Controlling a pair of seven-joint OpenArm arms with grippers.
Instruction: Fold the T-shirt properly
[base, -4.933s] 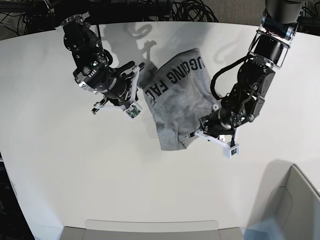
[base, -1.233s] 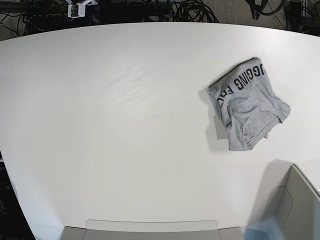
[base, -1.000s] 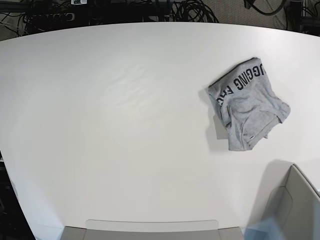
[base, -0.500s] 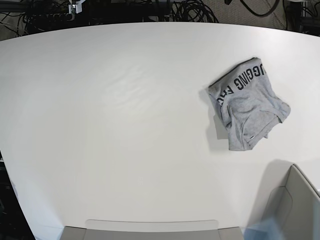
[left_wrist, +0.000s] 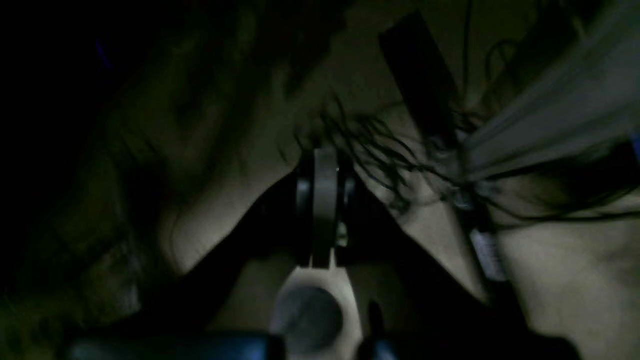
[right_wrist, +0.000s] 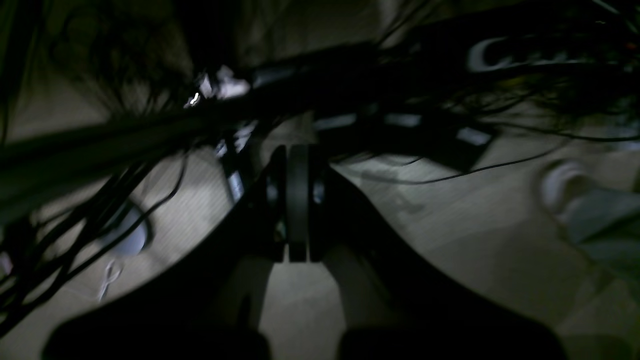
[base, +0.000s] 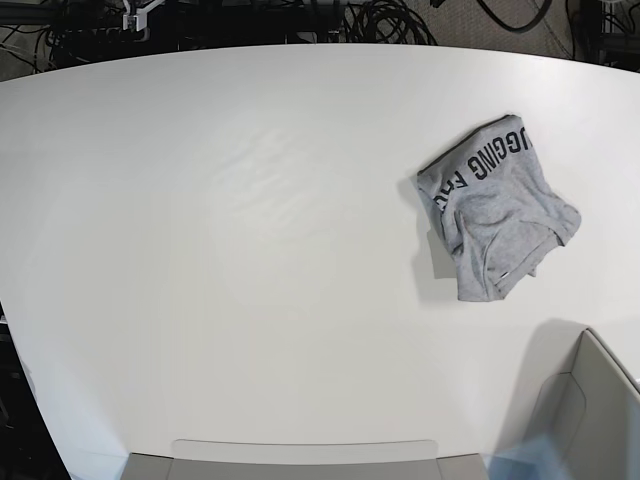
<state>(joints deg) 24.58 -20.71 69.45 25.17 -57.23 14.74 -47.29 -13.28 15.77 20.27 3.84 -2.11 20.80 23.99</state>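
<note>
The heather-grey T-shirt (base: 497, 211) lies in a compact, creased bundle on the right part of the white table (base: 250, 250), with black lettering along its upper left edge. No arm is over the table. My left gripper (left_wrist: 325, 165) is seen only in the dark left wrist view, jaws together and holding nothing, over floor and cables. My right gripper (right_wrist: 297, 155) is likewise shut and empty in the dark right wrist view. A small white part (base: 135, 12) of the right arm shows beyond the table's far left edge.
A grey bin (base: 590, 410) stands at the front right corner. A flat grey tray (base: 300, 458) lies along the front edge. Black cables (base: 380, 20) run behind the table's far edge.
Both arms, at the shirt 4.9 s ago, have left the table. The shirt now lies further right, more compact. In the last second only the white part at top left and the black part with its cable loop at top right shifted slightly.
</note>
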